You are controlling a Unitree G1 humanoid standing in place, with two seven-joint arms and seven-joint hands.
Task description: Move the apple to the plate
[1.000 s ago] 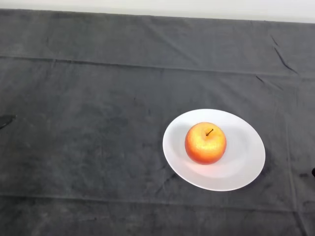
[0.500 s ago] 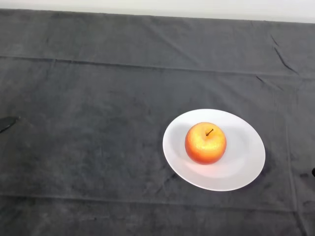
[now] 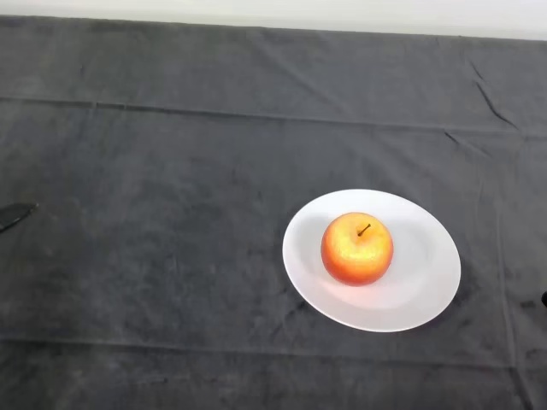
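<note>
You are looking down on the table (image 3: 171, 171), which fills nearly the whole view under its dark grey cloth, creased in long lines across the far side and along the near edge, with a pale strip of wall beyond it at the top. On the right half sits the white plate (image 3: 423, 290), lying flat on the cloth and well clear of every edge. The apple (image 3: 357, 248) rests on the plate, a little left of the plate's middle, upright with its stem pointing up and slightly to the right; it looks red-orange with a yellower patch near the top, and nothing touches it but the plate under it. At the far left edge, about halfway down, you can see only a small black tip of the left hand (image 3: 14, 215), well above the cloth and well apart from plate and apple. So little of it shows that you cannot tell whether its fingers are spread, curled or holding anything, though nothing is visibly carried there. Judged from how things lie, the task looks done: the apple is on the plate, settled and not near the rim, so it should not roll off. What is left for you, at most, is clearing the arm fully away from the table.
</note>
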